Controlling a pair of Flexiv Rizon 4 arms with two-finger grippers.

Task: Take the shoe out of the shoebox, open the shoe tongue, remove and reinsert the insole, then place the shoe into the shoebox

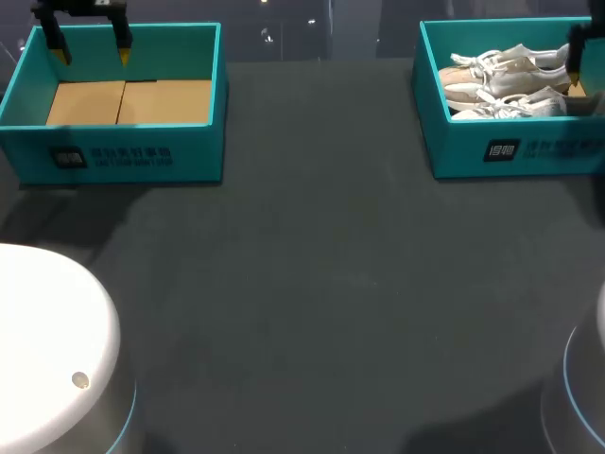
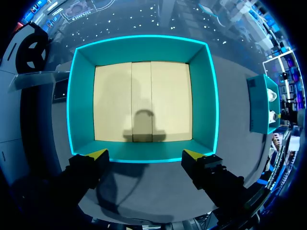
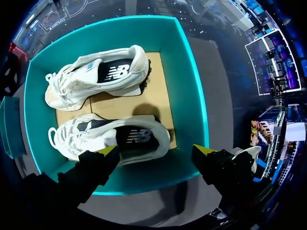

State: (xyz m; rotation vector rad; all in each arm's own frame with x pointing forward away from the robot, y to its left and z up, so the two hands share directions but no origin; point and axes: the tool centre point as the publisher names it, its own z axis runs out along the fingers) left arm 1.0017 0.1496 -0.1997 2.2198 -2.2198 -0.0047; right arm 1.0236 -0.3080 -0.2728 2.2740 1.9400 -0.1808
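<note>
A: Containers?

B: Two teal boxes on the dark counter [image 1: 312, 284], well apart. Left shoebox [image 1: 123, 151]: bare cardboard floor [image 2: 141, 100], nothing in it. Right shoebox [image 1: 510, 151]: pair of white sneakers on the same kind of cardboard.

A: How do the shoes lie?

B: Side by side, toes the same way, toward the counter's middle. Far shoe [image 3: 96, 74] is against the wall farther from the wrist camera. Near shoe [image 3: 110, 136] is by the wall nearest it, heel end showing between the two yellow tips. Dark insoles visible in both, laces loose at the front.

A: Left jaws?

B: Apart, holding nothing, above the rim of one wall of the left shoebox. Their shadow falls on the cardboard.

A: Right jaws?

B: Also apart and holding nothing, above the right shoebox's near wall, clear of both shoes.
</note>
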